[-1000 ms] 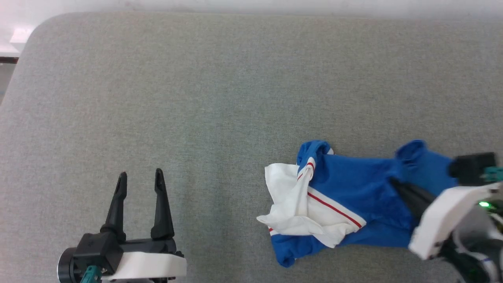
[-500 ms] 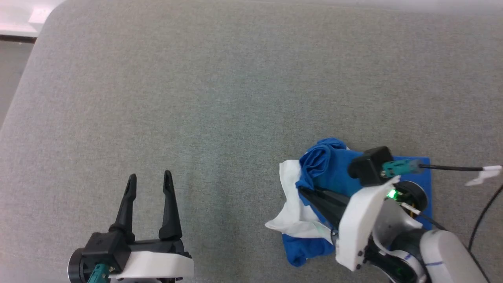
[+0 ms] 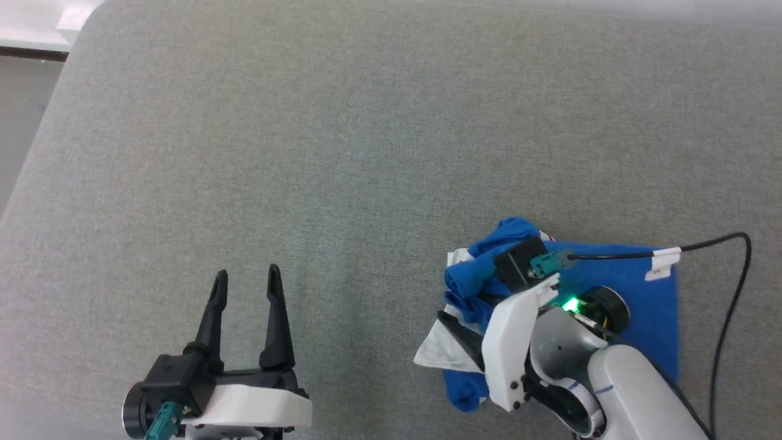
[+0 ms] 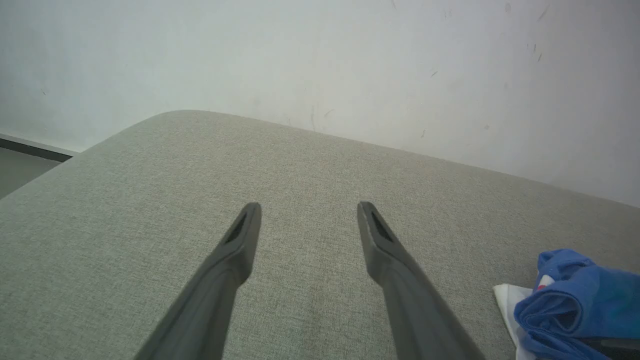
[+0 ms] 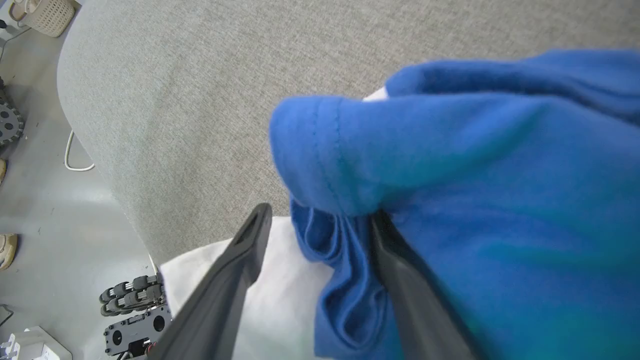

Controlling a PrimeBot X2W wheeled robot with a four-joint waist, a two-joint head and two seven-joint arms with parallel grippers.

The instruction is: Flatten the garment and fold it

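Grey upholstery covers the table (image 3: 366,122); the left wrist view adds a pale wall (image 4: 300,50) behind. At lower left we note the left gripper (image 3: 247,272), fingers spread, nothing between them. At lower right the garment (image 3: 647,305) lies bunched, partly blocked by the right arm. The right wrist view settles the right gripper (image 5: 320,210): fingers parted, blue cloth bunched against one. It adds a basket (image 5: 47,15) on the floor.

I count one garment (image 3: 654,299), one grey table (image 3: 305,153), one black cable (image 3: 730,305), and my two grippers: left gripper (image 3: 247,272), right gripper (image 5: 320,212).
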